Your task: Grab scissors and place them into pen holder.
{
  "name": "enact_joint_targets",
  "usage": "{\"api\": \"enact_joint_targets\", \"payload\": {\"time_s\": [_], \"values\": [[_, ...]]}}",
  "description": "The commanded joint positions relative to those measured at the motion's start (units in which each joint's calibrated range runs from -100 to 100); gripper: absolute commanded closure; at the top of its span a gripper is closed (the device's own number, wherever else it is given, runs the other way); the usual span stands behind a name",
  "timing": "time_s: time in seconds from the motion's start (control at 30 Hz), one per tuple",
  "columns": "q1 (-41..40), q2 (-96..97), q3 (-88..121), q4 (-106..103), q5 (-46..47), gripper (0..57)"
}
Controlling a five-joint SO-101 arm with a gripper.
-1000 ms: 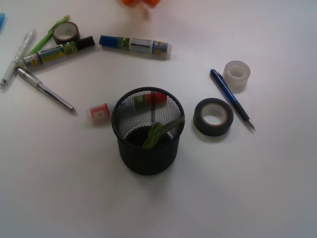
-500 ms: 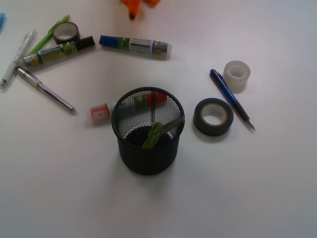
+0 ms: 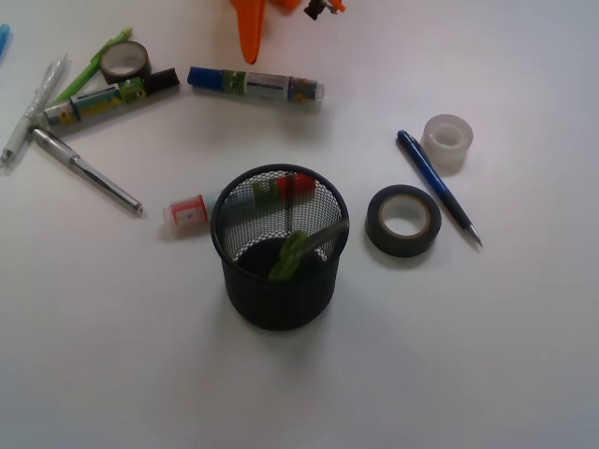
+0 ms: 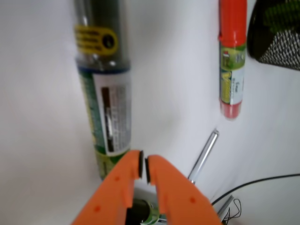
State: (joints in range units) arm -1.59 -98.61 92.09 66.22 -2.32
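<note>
On the white desk (image 3: 524,355), a group of pens is seen at 10 o'clock in the front view: a clear pen (image 3: 33,108), a silver pen (image 3: 86,170), a green pen (image 3: 94,64) and a black-capped marker (image 3: 110,96), with a brown tape roll (image 3: 124,61) lying among them. A blue-capped marker (image 3: 255,84) is placed at 12 o'clock. Above it, at the upper edge, the orange hand (image 3: 249,33) is visible. In the wrist view the hand (image 4: 143,166) is shown with its two tips pressed together and nothing between them, over the blue-capped marker (image 4: 104,89).

A red marker (image 3: 192,210) lies just behind the pen holder (image 3: 279,281), partly hidden by its mesh. The pen holder stands upright near the centre. The scissors (image 3: 292,253) are found inside the pen holder, with the grey blades leaning toward the rim at 3 o'clock; the green part is low inside.

At 3 o'clock from the holder a black tape roll (image 3: 403,222) lies flat. A blue pen (image 3: 438,185) is laid just beside it, and a clear tape roll (image 3: 446,142) stands near the upper end of the pen.
</note>
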Motion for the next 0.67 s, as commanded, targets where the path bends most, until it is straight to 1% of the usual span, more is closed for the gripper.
{"api": "enact_joint_targets", "payload": {"time_s": [0.0, 0.63], "values": [[-0.5, -0.5, 0.2, 0.4, -0.6, 57.2], [-0.2, -0.5, 0.2, 0.1, -0.3, 57.2]]}}
